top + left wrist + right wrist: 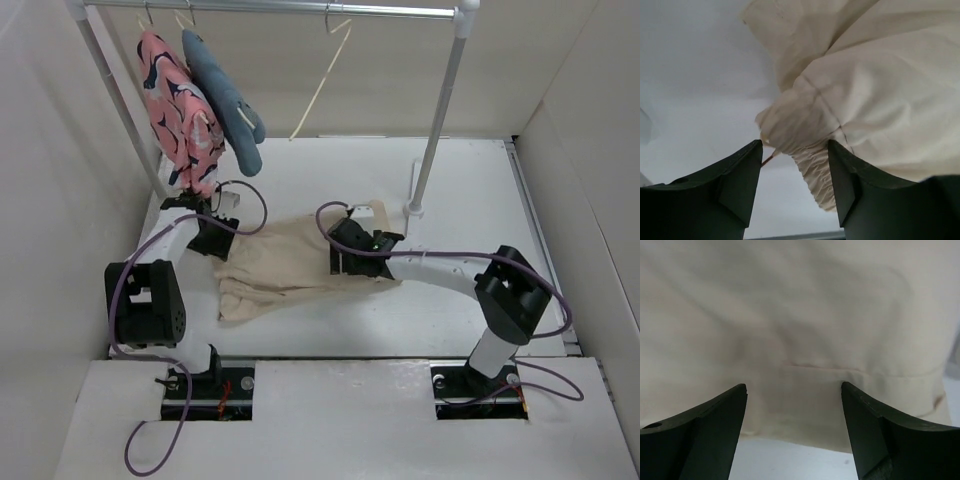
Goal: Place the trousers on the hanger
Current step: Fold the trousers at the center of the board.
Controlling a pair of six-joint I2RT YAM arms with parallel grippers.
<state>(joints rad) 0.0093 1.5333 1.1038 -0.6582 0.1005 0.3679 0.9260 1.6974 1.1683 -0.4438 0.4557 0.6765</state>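
Left gripper point(795, 145) apart astride trousers point(280, 265) bunch; right gripper point(793, 385) apart, arm stretched low over cloth.

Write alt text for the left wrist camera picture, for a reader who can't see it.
The left hand, open, frames a bunched, gathered edge of the beige trousers between its two dark fingers. The rest of the trousers spreads wrinkled to the upper right over the white table.
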